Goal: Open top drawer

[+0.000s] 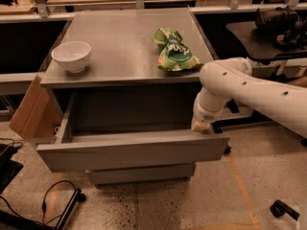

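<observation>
The top drawer (pixel 129 150) of the grey cabinet stands pulled far out, its plain grey front panel toward me and its grey box interior showing. My white arm reaches in from the right. The gripper (pixel 201 126) is at the drawer's right front corner, just behind the front panel, by the right side wall. A lower grey drawer front (pixel 141 172) shows below, shut.
On the cabinet top (pixel 120 47) stand a white bowl (pixel 71 56) at the left and a green chip bag (pixel 175 51) at the right. A cardboard piece (pixel 31 111) leans at the cabinet's left. Black cables (pixel 53 202) lie on the floor. A dark table (pixel 268 32) stands at the right.
</observation>
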### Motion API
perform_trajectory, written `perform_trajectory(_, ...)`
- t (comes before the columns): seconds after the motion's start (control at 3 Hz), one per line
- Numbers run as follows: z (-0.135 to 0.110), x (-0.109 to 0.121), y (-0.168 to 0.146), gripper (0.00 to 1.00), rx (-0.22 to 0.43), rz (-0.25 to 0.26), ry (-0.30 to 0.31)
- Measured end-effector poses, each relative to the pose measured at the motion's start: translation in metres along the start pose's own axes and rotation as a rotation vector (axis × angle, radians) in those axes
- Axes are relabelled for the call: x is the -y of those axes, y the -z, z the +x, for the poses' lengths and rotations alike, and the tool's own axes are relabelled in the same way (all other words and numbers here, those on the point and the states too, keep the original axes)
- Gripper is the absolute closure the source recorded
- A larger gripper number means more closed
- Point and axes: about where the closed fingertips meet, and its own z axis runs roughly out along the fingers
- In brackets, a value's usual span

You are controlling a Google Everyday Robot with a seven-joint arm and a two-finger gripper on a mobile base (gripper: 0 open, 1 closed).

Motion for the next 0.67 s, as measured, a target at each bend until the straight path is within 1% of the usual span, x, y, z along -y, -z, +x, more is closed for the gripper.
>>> perform_trajectory(0.33,0.0004,-0.0454,-0.0065,1.0,0.036,-0.064,-0.038)
perform_trajectory(0.67,0.0001,-0.0457,-0.0068,1.0,0.037,-0.067,-0.039)
